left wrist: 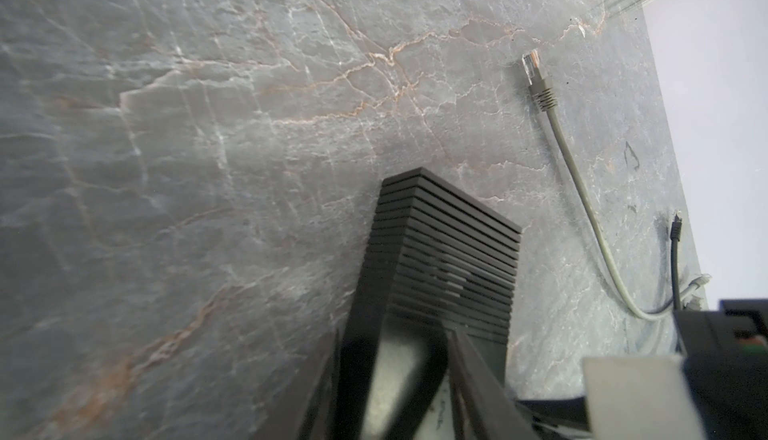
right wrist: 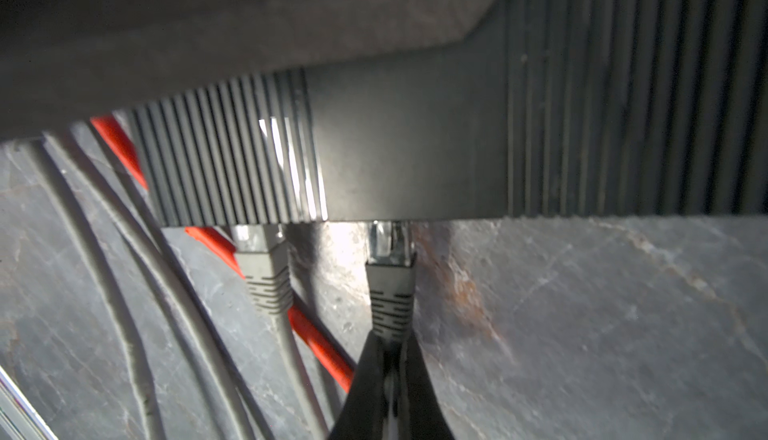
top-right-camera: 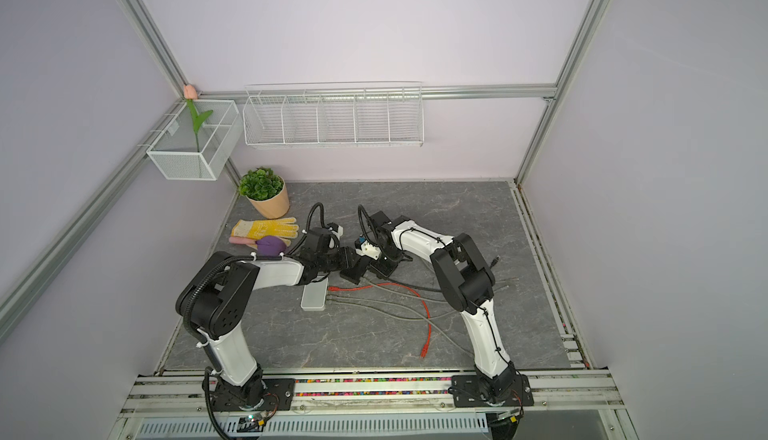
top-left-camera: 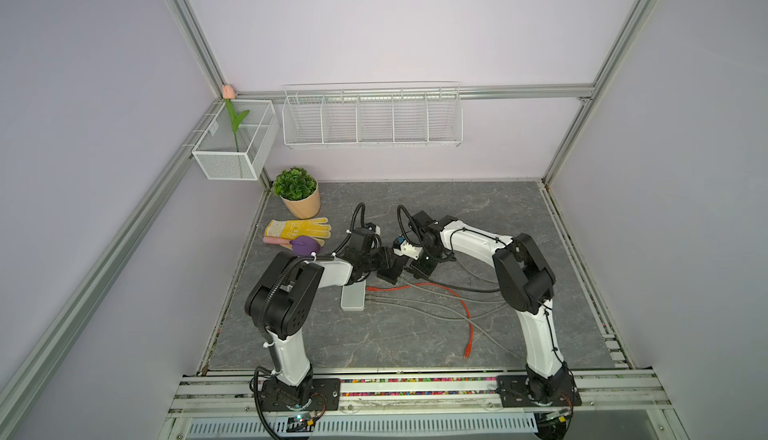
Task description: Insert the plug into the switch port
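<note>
**Plug (right wrist: 390, 246) at the port mouth: push straight, brace the switch (right wrist: 415, 146)**

The plug sits at the cable-side edge of the black ribbed switch, which is held just above the middle of the table (top-left-camera: 478, 209), well clear of every edge. Its clear head appears to be entered in a port, but more of it shows than on the second grey plug (right wrist: 259, 246) just beside it, so it is probably not yet latched.

The right gripper (right wrist: 390, 354) is clamped tight on the tail of the plug's ribbed boot, where the cable begins. The left gripper (left wrist: 409, 354) has a finger on each side of the switch body and is still closing on it.

The step in hand looks like the final seating push. To do it well, the right arm should drive along the plug's own axis, square to the port face, with no sideways lean. The left arm should hold the switch rigid against that push so it does not slide back.

The grip sits far behind the head, so the boot could flex or buckle. A short, steady press suits this better than a hard shove.

The red cable (right wrist: 316, 334) and the other grey leads crowd one side of the plug, so the fingers should stay clear of them. The plug can be judged seated when its head sinks as deep as the one beside it.
</note>
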You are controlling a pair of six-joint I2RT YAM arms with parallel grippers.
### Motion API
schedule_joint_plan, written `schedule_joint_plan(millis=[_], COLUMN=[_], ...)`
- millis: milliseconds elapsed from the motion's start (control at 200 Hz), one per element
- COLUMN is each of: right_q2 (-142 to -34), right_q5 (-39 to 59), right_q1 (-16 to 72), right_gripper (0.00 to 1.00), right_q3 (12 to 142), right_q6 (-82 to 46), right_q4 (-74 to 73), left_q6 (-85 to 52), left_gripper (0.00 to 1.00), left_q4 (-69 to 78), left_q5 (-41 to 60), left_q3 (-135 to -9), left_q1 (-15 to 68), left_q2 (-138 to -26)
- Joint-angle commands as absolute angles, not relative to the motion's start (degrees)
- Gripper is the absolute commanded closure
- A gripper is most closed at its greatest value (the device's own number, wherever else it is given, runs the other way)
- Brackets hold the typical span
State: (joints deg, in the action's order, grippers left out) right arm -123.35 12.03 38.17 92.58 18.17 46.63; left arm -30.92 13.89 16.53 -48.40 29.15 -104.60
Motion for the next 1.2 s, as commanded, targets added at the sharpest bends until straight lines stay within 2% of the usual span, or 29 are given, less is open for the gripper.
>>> schedule_joint_plan(millis=[0,1195], right_q2=[-123.1,-123.73], right_q5=[18.68,20.38], right_q1=[40.74,41.66], right_gripper=[0.93,0.93], right_q3=[96.62,98.18], right_q6=[17.04,10.76], right_q4=[34.3,23.0], left_q6=[-30.37,-33.4], left_gripper=[0.59,0.61], left_q4=[9.98,17.8], left_q5=[23.95,25.9], left_q3=[-47.01,-41.92], left_q1=[33.38,36.3], left_q2=[-106.1,-107.48])
